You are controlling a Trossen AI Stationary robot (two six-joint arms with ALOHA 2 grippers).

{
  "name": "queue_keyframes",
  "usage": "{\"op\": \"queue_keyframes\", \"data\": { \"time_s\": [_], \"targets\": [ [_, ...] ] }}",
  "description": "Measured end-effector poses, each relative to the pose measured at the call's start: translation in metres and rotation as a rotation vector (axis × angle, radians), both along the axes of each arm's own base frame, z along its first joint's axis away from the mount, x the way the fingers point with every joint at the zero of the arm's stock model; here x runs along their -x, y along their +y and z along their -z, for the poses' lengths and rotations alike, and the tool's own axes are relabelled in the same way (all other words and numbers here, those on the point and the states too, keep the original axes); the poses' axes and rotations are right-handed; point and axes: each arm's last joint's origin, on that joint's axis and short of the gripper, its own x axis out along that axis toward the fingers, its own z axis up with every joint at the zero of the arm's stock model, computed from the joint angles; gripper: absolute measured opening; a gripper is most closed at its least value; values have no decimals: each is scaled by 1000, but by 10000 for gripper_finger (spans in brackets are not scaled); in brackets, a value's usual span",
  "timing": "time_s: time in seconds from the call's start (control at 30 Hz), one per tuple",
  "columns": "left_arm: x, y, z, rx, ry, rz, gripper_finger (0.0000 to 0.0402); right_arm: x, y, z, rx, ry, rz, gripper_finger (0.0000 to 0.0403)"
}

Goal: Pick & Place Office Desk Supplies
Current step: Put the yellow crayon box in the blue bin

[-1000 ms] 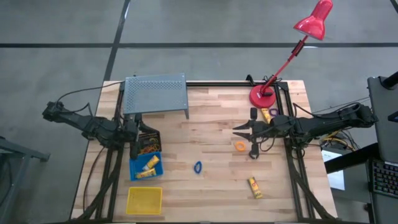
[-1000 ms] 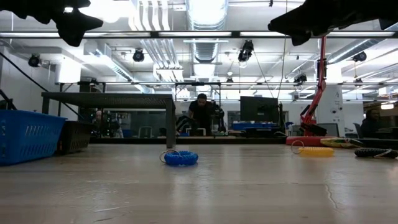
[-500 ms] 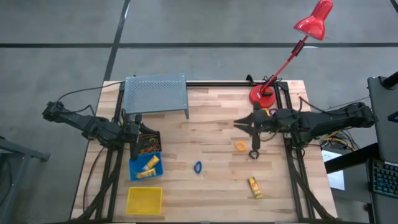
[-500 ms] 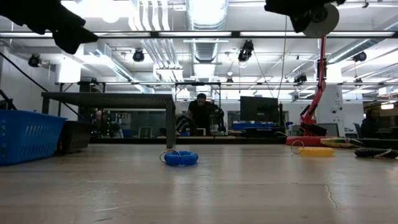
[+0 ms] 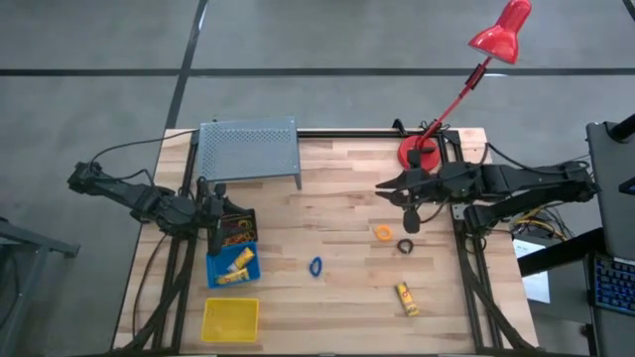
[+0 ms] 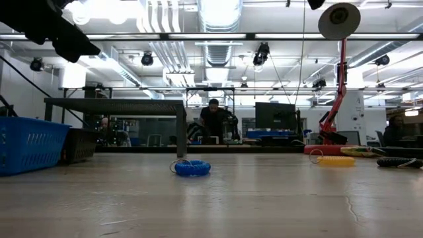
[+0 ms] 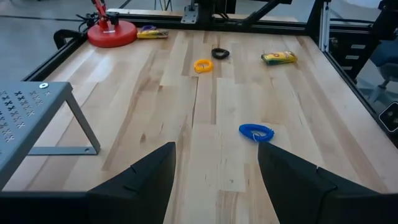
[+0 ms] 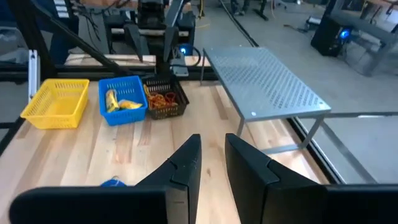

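Right gripper (image 5: 400,190), fingers close together and holding nothing visible, has moved toward the red lamp base (image 5: 418,155) since a second ago, uncovering the small black ring (image 5: 406,246) beside the orange rubber-band loop (image 5: 383,232). Left gripper (image 5: 213,203), fingers spread wide and empty, stays over the black square bin (image 5: 236,230). Blue coiled ring (image 5: 316,266) lies mid-table; yellow tube (image 5: 407,298) nearer the front. The left wrist view shows a second yellow tube (image 7: 152,33) beside the lamp base.
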Motion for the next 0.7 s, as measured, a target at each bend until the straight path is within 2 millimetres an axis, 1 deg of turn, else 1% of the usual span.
{"op": "queue_keyframes", "data": {
  "time_s": [0.23, 0.3, 0.4, 0.47, 0.53, 0.63, 0.7],
  "targets": [
    [0, 0, 0, 0, 0, 0, 232, -12, 1, 18, -23, 72, 13, 68],
    [0, 0, 0, 0, 0, 0, 232, -14, 2, 20, -42, 77, 23, 68],
    [0, 0, 0, 0, 0, 0, 232, -16, 0, 16, -91, 98, 56, 68],
    [0, 0, 0, 0, 0, 0, 232, -15, -5, 14, -160, 156, 119, 68],
    [0, 0, 0, 0, 0, 0, 232, -14, -12, 14, -234, 251, 209, 68],
    [0, 0, 0, 0, 0, 0, 232, -10, -21, 15, -327, 441, 369, 68],
    [0, 0, 0, 0, 0, 0, 232, -9, -28, 15, -368, 519, 492, 68]
  ]
}}
